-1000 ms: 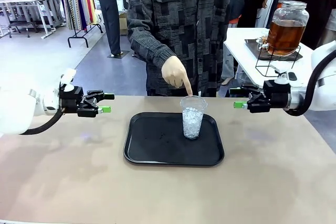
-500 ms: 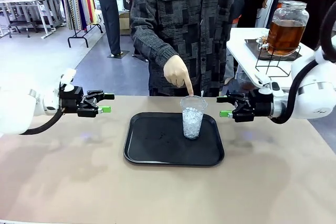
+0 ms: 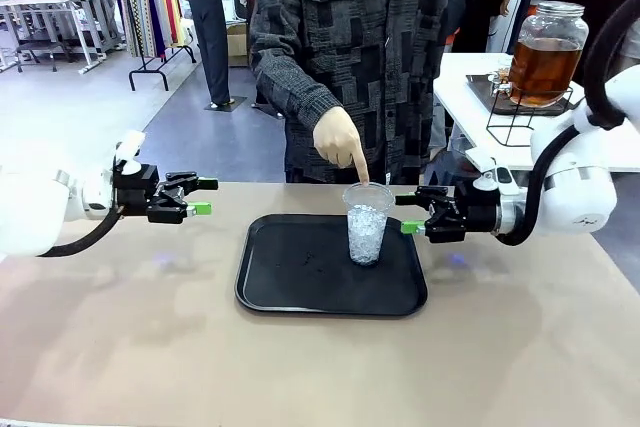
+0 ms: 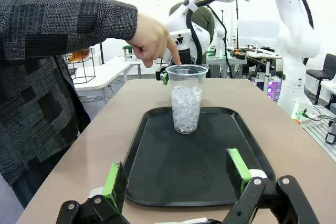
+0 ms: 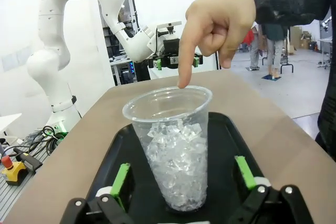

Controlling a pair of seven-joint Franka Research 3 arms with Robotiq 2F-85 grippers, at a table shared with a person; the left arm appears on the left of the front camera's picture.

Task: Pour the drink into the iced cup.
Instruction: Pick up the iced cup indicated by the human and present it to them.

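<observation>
A clear plastic iced cup (image 3: 367, 222) (image 4: 186, 99) (image 5: 173, 145), about three-quarters full of ice, stands upright on a black tray (image 3: 290, 282). The person's hand (image 3: 340, 140) points a finger down at its rim. My right gripper (image 3: 408, 214) (image 5: 182, 174) is open just right of the cup, fingers aimed at it, not touching. Off to the left of the tray hovers my left gripper (image 3: 203, 197) (image 4: 177, 171), open and holding nothing. The drink (image 3: 541, 65), amber liquid in a large glass jar with a metal lid, sits on a wire stand on the side table at the back right.
The tray (image 4: 210, 166) lies mid-table with bare tabletop (image 3: 120, 347) in front and to both sides. The person stands close behind the far edge. A white side table (image 3: 470, 87) stands behind my right arm.
My right gripper has travelled left toward the cup, from the table's right side to the tray's right edge. The left arm and the pointing hand have stayed put.
</observation>
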